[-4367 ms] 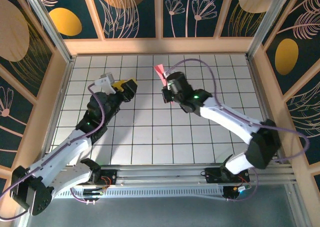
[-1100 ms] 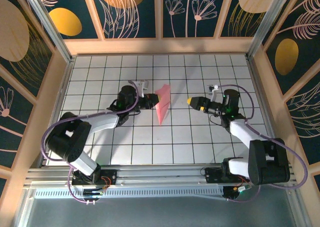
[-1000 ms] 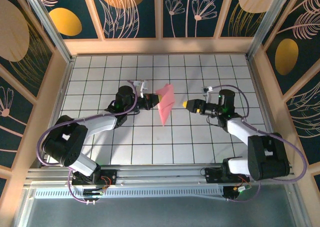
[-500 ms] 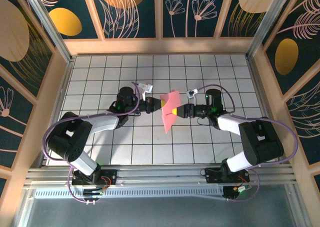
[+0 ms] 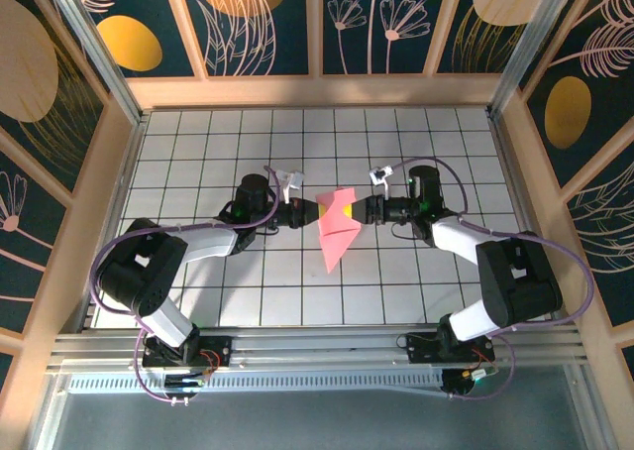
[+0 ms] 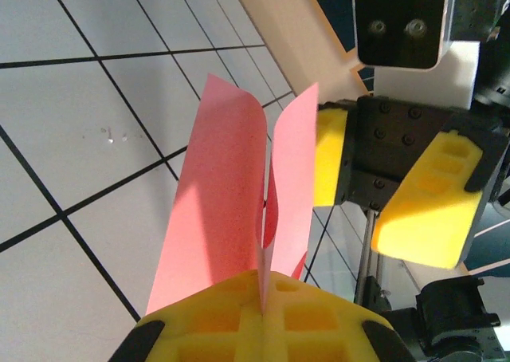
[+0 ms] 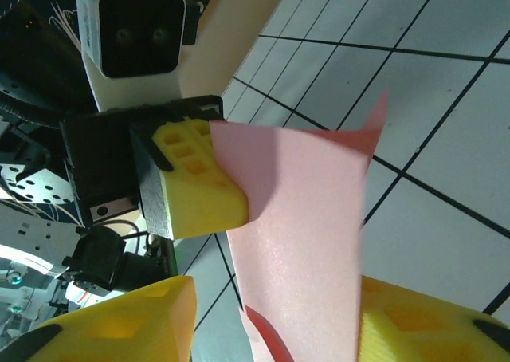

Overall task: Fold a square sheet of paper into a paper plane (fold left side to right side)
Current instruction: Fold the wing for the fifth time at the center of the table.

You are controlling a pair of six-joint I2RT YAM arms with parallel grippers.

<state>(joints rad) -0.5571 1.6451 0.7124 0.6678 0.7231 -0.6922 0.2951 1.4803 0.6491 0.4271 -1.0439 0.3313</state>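
1. Jaws of the left gripper (image 6: 263, 289) are clenched on the creased spine of the paper plane (image 5: 335, 234). The right gripper (image 7: 271, 306) stands spread, with one flap between its fingers.
2. The plane is held between the two grippers over the middle of the tiled table (image 5: 297, 281), its nose toward the arms' bases.
3. It looks light, thin and floppy, and likely to crumple or slip. A grip on the layered crease, close to the other pads, seems safest.
4. About a second earlier the right gripper was well apart to the right; it has since closed in. Four seconds back, it alone held the paper.
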